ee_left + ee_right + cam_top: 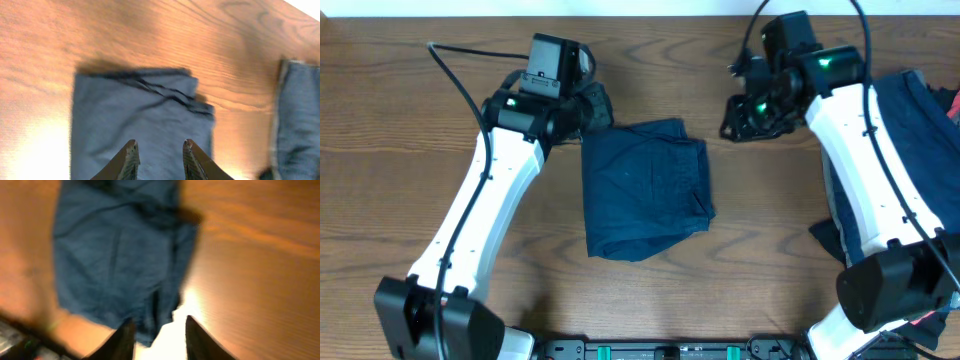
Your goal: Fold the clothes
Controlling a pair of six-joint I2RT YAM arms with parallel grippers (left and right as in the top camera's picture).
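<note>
Overhead shows a folded navy garment (645, 190) lying mid-way across the wooden table (400, 180), with more clothes (920, 120) heaped at the right edge. The left gripper (159, 146) hangs by its far-left corner and the right gripper (159, 324) is well apart. Both have fingers spread and empty.

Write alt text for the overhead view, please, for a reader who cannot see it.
A folded navy garment lies in the middle of a wooden table, held by neither gripper. The left gripper sits by its top left corner, the right gripper apart to its right, near a pile of navy clothes.
</note>
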